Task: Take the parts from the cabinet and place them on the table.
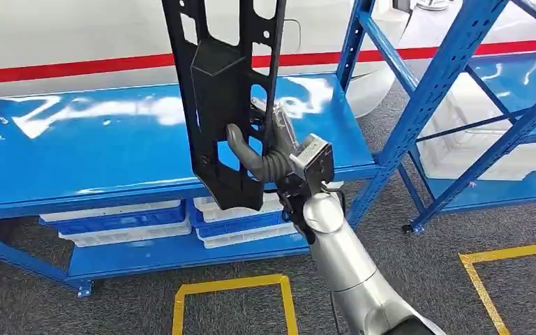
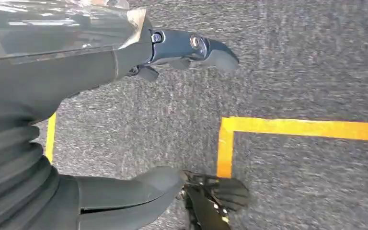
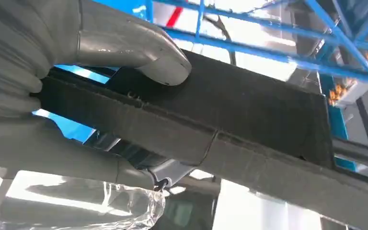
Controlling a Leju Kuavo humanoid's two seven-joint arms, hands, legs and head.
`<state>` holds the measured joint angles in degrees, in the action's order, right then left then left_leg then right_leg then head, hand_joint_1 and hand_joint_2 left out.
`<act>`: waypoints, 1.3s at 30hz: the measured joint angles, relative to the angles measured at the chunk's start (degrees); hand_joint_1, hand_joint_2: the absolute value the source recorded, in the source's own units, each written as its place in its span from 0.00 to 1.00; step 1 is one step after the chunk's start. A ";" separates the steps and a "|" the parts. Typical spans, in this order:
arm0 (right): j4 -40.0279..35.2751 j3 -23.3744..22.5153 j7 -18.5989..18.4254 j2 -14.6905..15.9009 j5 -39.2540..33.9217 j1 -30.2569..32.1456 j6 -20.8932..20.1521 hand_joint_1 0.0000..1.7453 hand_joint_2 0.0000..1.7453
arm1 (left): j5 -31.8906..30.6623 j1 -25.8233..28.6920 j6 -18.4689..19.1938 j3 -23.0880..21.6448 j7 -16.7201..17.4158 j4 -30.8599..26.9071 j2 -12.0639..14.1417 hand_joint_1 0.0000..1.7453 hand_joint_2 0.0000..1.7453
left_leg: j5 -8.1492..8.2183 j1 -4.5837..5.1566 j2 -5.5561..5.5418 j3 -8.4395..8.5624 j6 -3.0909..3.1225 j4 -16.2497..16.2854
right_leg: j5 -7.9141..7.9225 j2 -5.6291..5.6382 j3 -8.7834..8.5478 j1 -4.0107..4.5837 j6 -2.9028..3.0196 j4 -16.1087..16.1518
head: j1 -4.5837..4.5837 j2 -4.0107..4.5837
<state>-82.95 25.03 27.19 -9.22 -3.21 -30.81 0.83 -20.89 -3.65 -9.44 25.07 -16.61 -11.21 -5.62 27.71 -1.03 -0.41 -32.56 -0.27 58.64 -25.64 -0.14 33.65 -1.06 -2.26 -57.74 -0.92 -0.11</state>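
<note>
Now our right hand (image 1: 269, 157) grips the long black part (image 1: 225, 98) upright above the front edge of the blue table (image 1: 77, 146), thumb pressed on its face. Our left hand (image 2: 124, 120) hangs over grey carpet, fingers apart, holding nothing.

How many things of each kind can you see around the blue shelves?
Black part, held upright by the right robot hand: 1
Blue shelf racks: 2
Tray stacks on the lower shelf: 2
Yellow floor outlines: 2
Total: 7
</note>
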 joint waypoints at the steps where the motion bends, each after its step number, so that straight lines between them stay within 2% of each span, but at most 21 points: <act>1: 0.02 -0.13 0.22 0.00 0.02 -0.03 0.00 1.00 1.00 | -0.02 -0.02 -0.02 0.02 0.00 0.00 -0.02 0.00 1.00 | -0.70 -0.26 0.20 -0.05 1.05 -0.79 | -0.16 -0.01 0.41 0.43 -0.37 -0.19 | -0.04 0.00; 3: 0.05 -0.44 0.59 0.15 0.24 -0.08 0.11 1.00 1.00 | -0.09 -0.13 0.00 0.02 0.00 0.00 0.00 0.00 1.00 | -1.47 -0.04 0.37 -0.65 2.24 -0.98 | -3.46 0.03 2.35 0.08 0.26 -4.39 | -0.26 0.00; 5: 0.20 -0.48 0.70 0.33 0.31 0.07 0.15 1.00 1.00 | -0.09 -0.15 0.00 0.02 0.00 0.00 0.00 0.00 1.00 | -2.06 0.28 0.48 -1.55 2.78 -0.94 | -7.79 0.04 6.22 0.00 0.69 -14.09 | -0.28 0.00; 7: 0.42 -0.50 0.72 0.53 0.33 0.29 0.15 1.00 1.00 | -0.09 -0.13 -0.04 0.04 0.00 0.00 0.00 0.00 1.00 | -2.70 0.51 0.52 -2.38 2.86 -0.88 | -9.08 0.04 7.12 0.09 0.22 -18.11 | -0.26 0.00; 8: 0.48 -0.55 0.79 0.57 0.44 0.30 0.15 1.00 1.00 | -0.07 -0.14 -0.11 0.11 0.07 0.00 -0.02 0.00 1.00 | -3.03 0.60 0.50 -2.75 2.81 -0.86 | -8.25 0.04 5.18 0.11 -0.21 -15.48 | -0.28 0.00; 10: 0.50 -0.52 0.92 0.48 0.61 0.22 0.13 1.00 1.00 | 0.00 -0.15 -0.18 0.20 0.13 0.00 -0.07 0.00 1.00 | -3.52 0.63 0.41 -3.14 2.50 -0.82 | -5.20 0.03 -1.30 0.16 -0.82 -5.10 | -0.28 0.00; 11: 0.48 -0.52 0.96 0.42 0.63 0.12 0.13 1.00 1.00 | 0.00 -0.16 -0.20 0.20 0.13 0.00 -0.09 0.00 1.00 | -3.75 0.64 0.41 -3.17 2.23 -0.76 | -4.46 0.01 -4.56 0.16 -0.61 0.44 | -0.26 0.00; 15: 0.50 -0.55 1.03 0.33 0.68 -0.01 0.13 1.00 1.00 | 0.00 -0.18 -0.28 0.26 0.15 0.00 -0.24 0.00 1.00 | -4.90 0.76 0.41 -3.51 0.85 -1.00 | -3.67 0.23 -4.37 1.09 0.83 0.91 | -0.24 0.00; 16: 0.50 -0.55 1.03 0.28 0.65 -0.05 0.13 1.00 1.00 | 0.00 -0.16 -0.33 0.28 0.15 0.00 -0.26 0.00 1.00 | -5.19 0.79 0.28 -3.67 0.47 -0.99 | -3.06 0.17 -4.25 0.49 1.39 1.28 | -0.24 0.00; 19: 0.50 -0.52 1.05 -0.07 0.65 -0.08 0.11 1.00 1.00 | 0.00 -0.16 -0.37 0.35 0.17 0.00 -0.17 0.00 1.00 | 1.65 0.25 0.21 -6.60 -0.51 6.40 | -1.85 -0.07 -3.27 -0.08 2.59 1.37 | -0.04 0.00; 21: 0.61 -0.52 1.05 -0.04 0.65 -0.04 0.11 1.00 1.00 | 0.00 -0.14 -0.37 0.35 0.18 0.00 -0.18 0.00 1.00 | 5.78 0.03 0.22 -9.61 -1.16 15.10 | -1.24 -0.15 -2.25 0.06 2.53 1.24 | -0.04 0.00; 22: 0.74 -0.52 1.05 -0.04 0.65 -0.03 0.11 1.00 1.00 | 0.00 -0.13 -0.39 0.35 0.17 0.00 -0.15 0.00 1.00 | 6.07 -0.13 0.23 -9.70 -1.32 16.64 | -0.96 -0.15 -1.75 0.09 2.43 1.09 | -0.05 0.00; 24: 0.79 -0.52 1.05 -0.04 0.65 -0.01 0.09 1.00 1.00 | 0.02 -0.14 -0.44 0.37 0.17 0.00 -0.13 0.00 1.00 | 3.40 -0.43 0.27 -5.76 -1.42 11.48 | -0.75 -0.12 -1.00 -0.02 2.13 0.54 | -0.04 0.00; 26: 0.79 -0.52 1.07 -0.09 0.65 -0.09 -0.09 1.00 1.00 | 0.06 -0.21 -0.50 0.39 0.17 0.00 -0.04 0.00 1.00 | 0.23 -0.76 0.22 0.61 -1.45 1.34 | -0.76 -0.11 -0.50 -0.12 2.03 -0.32 | -0.04 0.00; 27: 0.79 -0.55 1.10 -0.13 0.65 -0.15 -0.24 1.00 1.00 | 0.09 -0.33 -0.52 0.39 0.17 0.00 -0.13 0.00 1.00 | 1.44 -0.38 -0.02 1.20 -1.30 0.11 | -0.55 -0.14 0.00 0.47 1.66 -0.46 | -0.04 0.00; 31: 1.09 -0.44 1.34 -0.42 0.50 -0.48 -0.72 1.00 1.00 | 0.61 -0.28 -0.77 0.52 0.15 0.00 -0.20 0.00 1.00 | -0.11 0.26 0.03 0.08 0.82 -0.17 | 0.55 -0.05 0.65 0.47 0.01 -0.27 | -0.15 0.00; 32: 1.20 -0.52 1.47 -0.35 0.44 -0.63 -0.72 1.00 1.00 | 0.65 -0.31 -0.79 0.65 0.11 0.00 -0.22 0.00 1.00 | -0.81 -0.18 0.40 -0.04 1.75 -0.69 | -0.15 -0.11 1.13 0.40 -0.13 -0.92 | -0.15 0.00; 34: 1.29 -0.83 1.53 -0.29 0.11 -1.14 -0.66 1.00 1.00 | 0.57 -0.35 -0.79 0.74 -0.02 0.00 -0.22 0.00 1.00 | -1.65 0.10 0.44 -1.03 2.76 -0.82 | -4.49 0.04 3.88 0.33 0.75 -6.79 | -0.35 0.00; 36: 1.46 -1.66 1.49 -0.02 -0.24 -1.37 -0.35 1.00 1.00 | 0.17 -0.36 -0.66 0.74 -0.17 0.00 -0.33 0.00 1.00 | -2.46 0.16 0.52 -2.15 2.91 -0.78 | -8.55 0.04 7.29 0.28 1.02 -16.06 | -0.35 0.00; 37: 1.60 -2.27 1.34 0.24 -0.26 -1.43 -0.20 1.00 1.00 | -0.22 -0.35 -0.46 0.74 -0.35 0.00 -0.37 0.00 1.00 | -2.85 0.16 0.54 -2.66 2.87 -0.75 | -9.41 0.05 7.90 0.30 0.68 -18.66 | -0.37 0.00; 39: 1.66 -3.54 1.05 0.90 -0.24 -1.40 0.33 1.00 1.00 | -0.83 -0.40 -0.13 0.72 -0.33 0.00 -0.63 0.00 1.00 | -3.62 0.15 0.52 -3.57 2.61 -0.71 | -8.30 0.04 4.66 0.24 -0.32 -15.01 | -0.39 0.00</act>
<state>-81.29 21.49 28.24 -8.33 -3.45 -32.21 1.16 -21.73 -4.05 -9.57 25.79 -16.94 -11.21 -6.25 24.09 -0.89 0.11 -36.14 2.34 57.92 -33.94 -0.11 38.31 -0.81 -2.59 -72.75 -1.31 -0.11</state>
